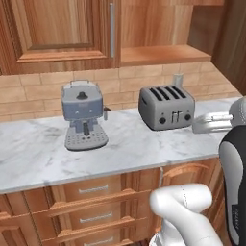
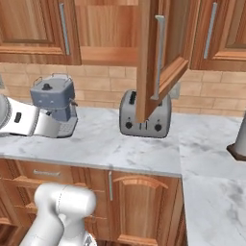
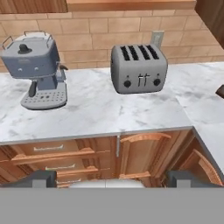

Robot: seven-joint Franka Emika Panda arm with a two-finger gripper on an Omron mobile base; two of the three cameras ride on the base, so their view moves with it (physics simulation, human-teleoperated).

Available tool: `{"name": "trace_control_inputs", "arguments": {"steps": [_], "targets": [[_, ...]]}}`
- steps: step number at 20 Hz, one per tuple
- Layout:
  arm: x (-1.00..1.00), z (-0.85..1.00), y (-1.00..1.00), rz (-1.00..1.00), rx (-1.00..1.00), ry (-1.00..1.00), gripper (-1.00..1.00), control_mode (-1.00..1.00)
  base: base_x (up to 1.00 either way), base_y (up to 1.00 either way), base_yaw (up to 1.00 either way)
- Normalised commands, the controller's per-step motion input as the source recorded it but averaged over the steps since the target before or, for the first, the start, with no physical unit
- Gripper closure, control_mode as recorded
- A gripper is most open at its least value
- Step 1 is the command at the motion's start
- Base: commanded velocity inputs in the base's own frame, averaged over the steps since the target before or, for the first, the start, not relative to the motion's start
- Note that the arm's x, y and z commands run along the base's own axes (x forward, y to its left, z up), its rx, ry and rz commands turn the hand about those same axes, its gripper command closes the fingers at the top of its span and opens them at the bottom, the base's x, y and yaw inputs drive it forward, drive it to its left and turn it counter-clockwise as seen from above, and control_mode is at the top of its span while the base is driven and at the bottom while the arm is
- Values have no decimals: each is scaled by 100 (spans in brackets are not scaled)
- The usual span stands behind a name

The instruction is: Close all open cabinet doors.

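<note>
Here, in the left base view, a closed upper cabinet door [image 1: 57,29] with a vertical silver bar handle [image 1: 112,30] fills the 11 o'clock area, and an open wooden shelf bay [image 1: 163,54] sits just to its right at 1 o'clock. On the marble counter [image 1: 29,158] stand a blue-grey espresso machine [image 1: 83,115] at 9 o'clock and a silver four-slot toaster [image 1: 166,106] at 2 o'clock. Drawer fronts [image 1: 93,190] run below at 6 o'clock.

In the right base view, an open cabinet door [image 2: 156,57] swings out toward the camera at 12 o'clock, its lower edge in front of the toaster. Closed doors flank it at 10 o'clock [image 2: 36,26] and 2 o'clock [image 2: 218,33]. A lower cabinet door [image 2: 146,206] sits shut at 5 o'clock.

In the hand view, the two dark fingertips [image 3: 39,178] stand far apart at 7 and 5 o'clock, gripping nothing. The espresso machine sits at 10 o'clock, the toaster at 1 o'clock, and an outlet plate [image 3: 157,38] is on the brick wall behind it.
</note>
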Motion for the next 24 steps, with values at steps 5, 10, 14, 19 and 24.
{"name": "trace_control_inputs", "arguments": {"steps": [5, 10, 14, 19, 24], "targets": [[0, 0, 0, 0, 0, 0, -100, 100, 49, -25, 9], [0, 0, 0, 0, 0, 0, -100, 100, 51, -24, 13], [0, 0, 0, 0, 0, 0, -100, 100, 44, -31, 14], [0, 0, 0, 0, 0, 0, -100, 100, -2, -32, 0], [0, 0, 0, 0, 0, 0, -100, 100, -21, -24, -13]]}}
